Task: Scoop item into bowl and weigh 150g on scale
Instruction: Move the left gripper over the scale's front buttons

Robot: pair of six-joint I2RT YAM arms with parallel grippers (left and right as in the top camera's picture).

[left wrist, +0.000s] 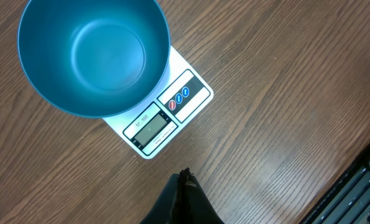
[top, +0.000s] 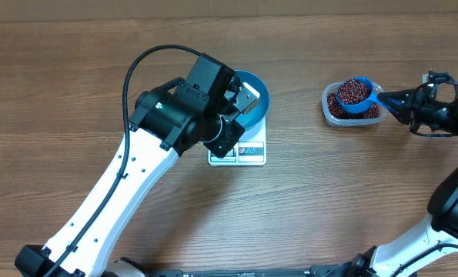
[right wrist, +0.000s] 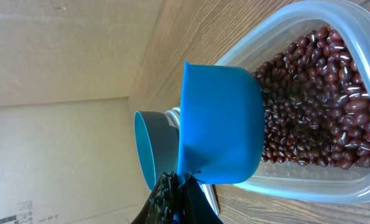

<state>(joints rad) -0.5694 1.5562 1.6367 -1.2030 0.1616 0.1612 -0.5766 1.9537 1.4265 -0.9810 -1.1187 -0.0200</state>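
The teal-blue bowl [left wrist: 94, 53] stands empty on the white scale [left wrist: 194, 93], whose display faces my left gripper [left wrist: 185, 179]. That gripper hovers shut and empty over the scale. In the overhead view the left arm covers part of the bowl [top: 257, 98] and scale [top: 248, 151]. My right gripper [right wrist: 183, 179] is shut on the handle of a small blue scoop [right wrist: 222, 124]. The scoop [top: 357, 92] is heaped with red-brown beans and hangs over the clear tub [top: 330, 110] of beans [right wrist: 315, 106].
The tub sits at the right of the wooden table, about a hand's width from the scale. A cardboard wall [right wrist: 54, 143] runs along the far edge. A dark rail [left wrist: 359, 186] borders the table's near side.
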